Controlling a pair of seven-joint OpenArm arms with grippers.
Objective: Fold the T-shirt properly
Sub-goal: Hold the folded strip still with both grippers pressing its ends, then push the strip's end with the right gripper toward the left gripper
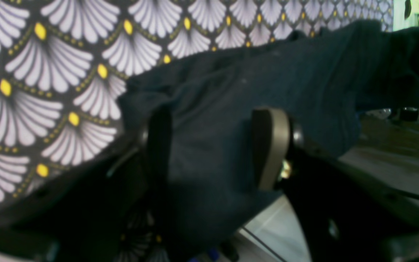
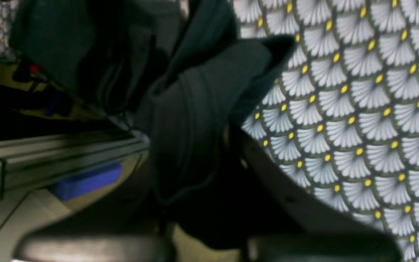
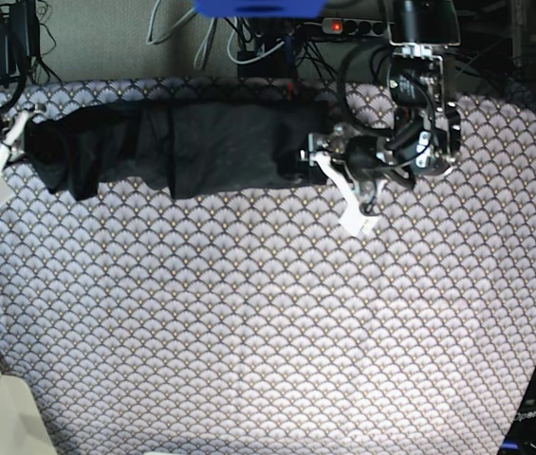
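Plain black soft-cloth T-shirt lies as a long bunched band along the far edge of the fan-scale patterned tablecloth. Right gripper is clamped on one bunched end; left gripper straddles the other end, jaws half open. Light, limp, likely to sag, so hold at the ends.

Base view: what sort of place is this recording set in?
Probably a robotics lab or workshop bench. A two-arm rig works a T-shirt on a table covered by a patterned tablecloth, with a power strip and loose cables behind it.
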